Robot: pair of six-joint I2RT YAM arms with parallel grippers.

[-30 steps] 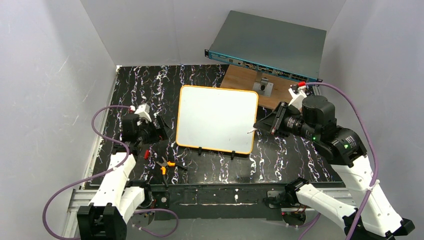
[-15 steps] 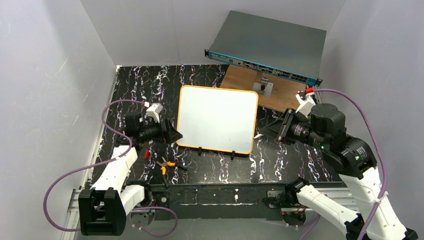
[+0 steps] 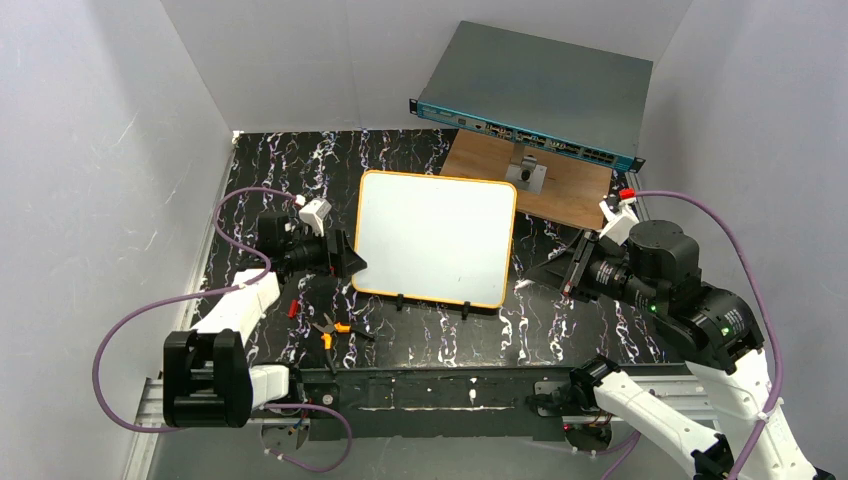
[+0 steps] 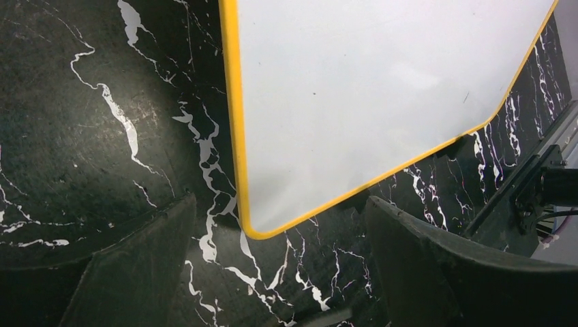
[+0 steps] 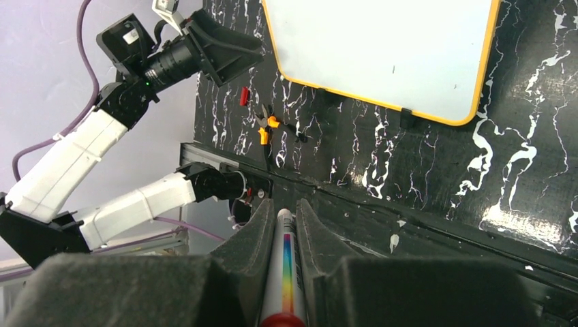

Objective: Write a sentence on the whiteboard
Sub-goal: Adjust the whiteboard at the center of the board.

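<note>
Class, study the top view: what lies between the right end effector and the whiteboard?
In the top view, only bare black marbled tabletop separates the right end effector, holding a marker, from the whiteboard.

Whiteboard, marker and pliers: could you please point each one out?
whiteboard [image 3: 433, 238], top external view, middle of its white face.
marker [image 5: 284, 272], right wrist view, rainbow-striped barrel.
pliers [image 3: 327, 338], top external view, orange handle.
</note>
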